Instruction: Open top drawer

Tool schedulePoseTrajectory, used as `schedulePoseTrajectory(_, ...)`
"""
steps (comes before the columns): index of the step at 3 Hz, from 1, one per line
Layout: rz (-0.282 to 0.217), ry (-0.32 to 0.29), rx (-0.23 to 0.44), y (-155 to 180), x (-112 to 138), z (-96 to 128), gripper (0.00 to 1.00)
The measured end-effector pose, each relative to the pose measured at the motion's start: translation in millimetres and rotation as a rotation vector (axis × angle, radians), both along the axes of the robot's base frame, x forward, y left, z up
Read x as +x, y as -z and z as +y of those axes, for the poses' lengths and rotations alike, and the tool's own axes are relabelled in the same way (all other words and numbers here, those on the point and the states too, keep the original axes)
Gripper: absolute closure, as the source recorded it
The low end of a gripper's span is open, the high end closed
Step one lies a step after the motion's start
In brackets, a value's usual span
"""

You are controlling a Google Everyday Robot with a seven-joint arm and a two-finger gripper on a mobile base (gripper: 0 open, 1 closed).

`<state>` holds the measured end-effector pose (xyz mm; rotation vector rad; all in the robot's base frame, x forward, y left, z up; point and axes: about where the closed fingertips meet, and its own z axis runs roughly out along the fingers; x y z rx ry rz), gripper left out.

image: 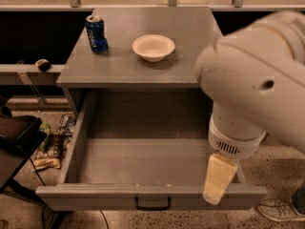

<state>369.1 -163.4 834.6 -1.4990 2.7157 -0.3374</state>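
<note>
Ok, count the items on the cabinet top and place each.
2. A blue can stands at the left; a white bowl sits near the middle. The arm may hide more at the right. The gripper hangs at the open top drawer's front right rim.

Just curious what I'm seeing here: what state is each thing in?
Top drawer: open wide, nothing visible inside.
Blue can: upright on the cabinet top.
White bowl: upright, looks empty.
Claw: hanging at the drawer's front right corner.
</note>
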Motion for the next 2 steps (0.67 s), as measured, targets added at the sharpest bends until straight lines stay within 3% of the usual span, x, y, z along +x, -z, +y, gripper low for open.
schedulePoseTrajectory(1, -0.062, 0.003, -0.038, -80.1, -10.0, 5.5, 0.0)
schedulePoseTrajectory(2, -0.108, 0.016, -0.043, -116.6, -26.7, -0.6, 0.0)
